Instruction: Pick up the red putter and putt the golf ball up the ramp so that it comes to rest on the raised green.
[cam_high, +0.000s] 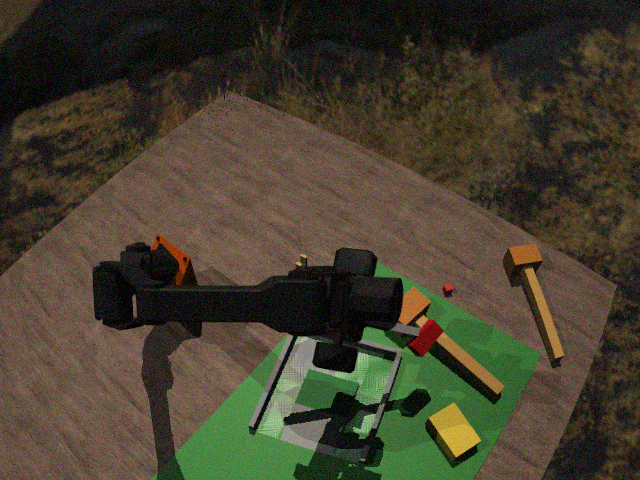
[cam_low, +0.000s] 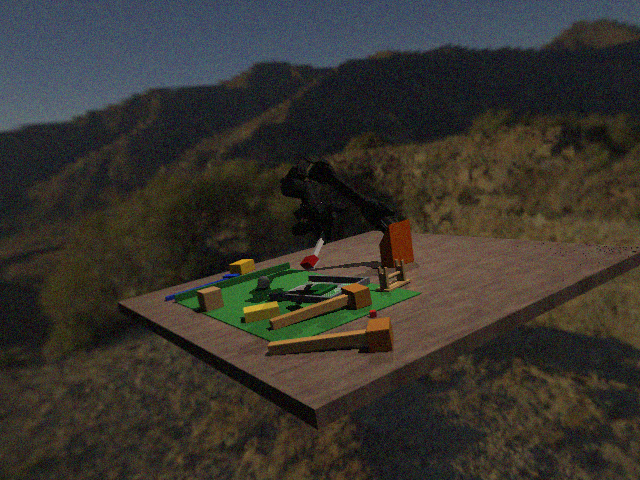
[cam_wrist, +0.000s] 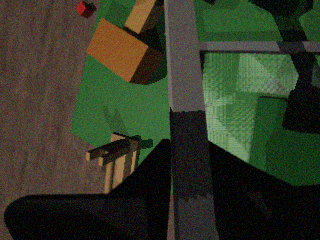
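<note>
My gripper (cam_high: 341, 347) (cam_low: 320, 232) (cam_wrist: 182, 145) is shut on the dark grip of the red putter and holds it in the air above the green mat (cam_high: 485, 356) (cam_low: 330, 321) (cam_wrist: 125, 110). The putter's grey shaft (cam_high: 405, 329) (cam_low: 318, 245) (cam_wrist: 184, 60) slants down to its red head (cam_high: 425, 337) (cam_low: 309, 261). The golf ball (cam_low: 263, 282) lies in shadow on the mat's far side, left of the grey-framed ramp (cam_high: 271, 382) (cam_low: 336, 280) (cam_wrist: 240, 46) with its raised green (cam_high: 324, 387). The ball does not show in the other views.
Two wooden mallets (cam_high: 537, 304) (cam_high: 460, 356) (cam_low: 330, 341) (cam_low: 315, 308) lie by the ramp. A yellow block (cam_high: 453, 430) (cam_low: 261, 311), a tan block (cam_low: 209, 298), a small red cube (cam_high: 447, 289) (cam_low: 372, 313) (cam_wrist: 86, 8) and the empty wooden stand (cam_low: 392, 276) (cam_wrist: 117, 160) are nearby.
</note>
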